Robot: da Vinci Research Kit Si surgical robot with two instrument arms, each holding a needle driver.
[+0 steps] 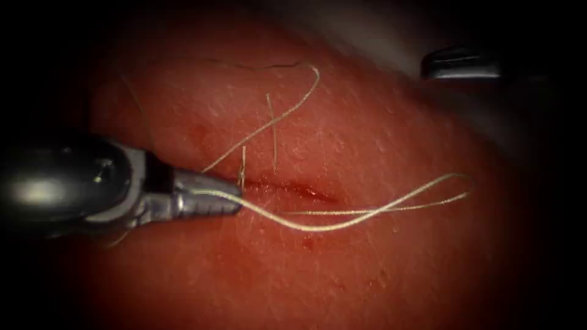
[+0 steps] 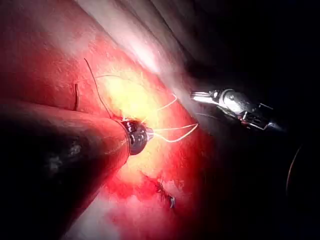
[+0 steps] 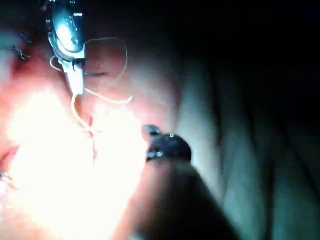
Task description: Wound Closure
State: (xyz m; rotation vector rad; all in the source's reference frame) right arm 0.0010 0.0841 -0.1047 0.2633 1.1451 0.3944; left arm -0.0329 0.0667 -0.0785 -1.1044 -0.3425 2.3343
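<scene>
Two tools, one cut, one thread. Left tool (image 1: 235, 200): jaws pressed together on the thread (image 1: 318, 226) at the cut's left end; holds no needle. Thread: pale, thin, one strand looping rightward from the jaw tips across the tissue (image 1: 367, 140), another arcing up and away above them. Cut (image 1: 293, 189): short dark-red slit running rightward from the jaw tips, red fluid along it. Right tool (image 1: 458, 64): well apart, up and right of the left tool, off the tissue; jaw state cannot be told.

Glossy metal left tool (image 1: 211, 197), pale fibrous thread (image 1: 342, 223), moist pitted tissue (image 1: 367, 140) (slightly glistening).
</scene>
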